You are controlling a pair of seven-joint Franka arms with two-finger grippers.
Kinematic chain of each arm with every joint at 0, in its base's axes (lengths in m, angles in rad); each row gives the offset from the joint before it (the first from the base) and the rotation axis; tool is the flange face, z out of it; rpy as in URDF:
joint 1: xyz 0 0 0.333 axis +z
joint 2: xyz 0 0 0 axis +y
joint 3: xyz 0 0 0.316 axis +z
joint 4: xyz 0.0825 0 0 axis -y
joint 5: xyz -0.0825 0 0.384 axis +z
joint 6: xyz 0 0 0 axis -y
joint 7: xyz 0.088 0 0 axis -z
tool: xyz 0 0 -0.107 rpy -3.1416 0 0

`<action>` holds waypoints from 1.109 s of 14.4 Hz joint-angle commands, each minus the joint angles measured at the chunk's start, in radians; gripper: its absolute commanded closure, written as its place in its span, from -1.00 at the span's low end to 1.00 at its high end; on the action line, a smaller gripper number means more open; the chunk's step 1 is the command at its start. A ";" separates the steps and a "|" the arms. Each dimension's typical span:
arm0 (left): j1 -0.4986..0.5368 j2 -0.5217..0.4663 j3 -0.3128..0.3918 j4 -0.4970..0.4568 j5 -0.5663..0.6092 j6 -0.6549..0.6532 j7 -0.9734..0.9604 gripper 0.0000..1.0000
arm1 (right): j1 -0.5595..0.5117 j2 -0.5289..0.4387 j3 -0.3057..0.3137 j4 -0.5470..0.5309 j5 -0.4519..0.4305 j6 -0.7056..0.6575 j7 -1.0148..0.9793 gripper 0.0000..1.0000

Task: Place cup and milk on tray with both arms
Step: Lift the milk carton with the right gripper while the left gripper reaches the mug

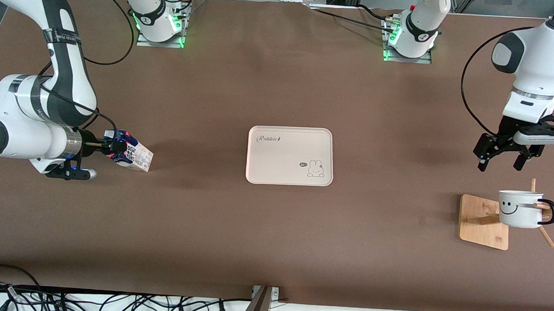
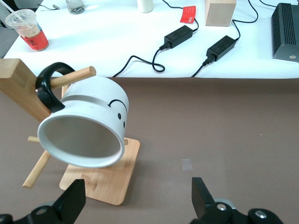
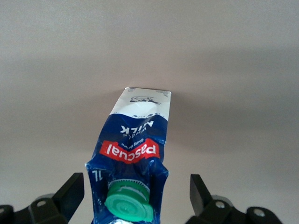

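The upright blue paper milk carton point(image 3: 132, 154) looked light and squashy, standing between the right end effector's point(image 3: 135, 198) wide-open fingers; hold its sides. The left end effector point(image 2: 138, 198) hung open over the counter near the white smiley metal cup point(image 2: 86, 126).

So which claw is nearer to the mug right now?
Left. The left claw hovers open just above the mug on its wooden rack; the right claw is at the milk.

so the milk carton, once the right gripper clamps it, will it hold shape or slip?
The milk looks like thin board, creased near its green cap, so it probably dents under a hard squeeze. It stands upright between the open right gripper fingers; its flat faces likely won't roll. Glossy print may be slippery.
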 commanded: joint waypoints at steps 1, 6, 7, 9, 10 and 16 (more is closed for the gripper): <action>0.005 0.062 -0.001 0.010 0.011 0.093 0.017 -1.00 | -0.005 -0.010 0.002 -0.016 -0.005 0.010 -0.007 -0.81; 0.005 0.133 -0.001 0.073 0.019 0.104 0.023 -1.00 | -0.002 -0.002 0.003 -0.021 -0.004 0.010 -0.007 -0.12; 0.005 0.150 -0.001 0.090 0.021 0.104 0.023 -1.00 | -0.002 0.000 0.003 -0.022 -0.004 0.010 -0.007 -0.07; 0.005 0.179 -0.001 0.125 0.022 0.104 0.025 -1.00 | -0.001 0.004 0.003 -0.023 -0.004 0.011 -0.007 -0.04; 0.005 0.190 -0.001 0.137 0.025 0.104 0.025 -1.00 | -0.001 0.004 0.003 -0.023 -0.004 0.010 -0.007 -0.03; 0.007 0.245 0.000 0.192 0.027 0.104 0.025 -1.00 | 0.005 -0.014 0.010 -0.015 -0.005 -0.001 -0.007 0.00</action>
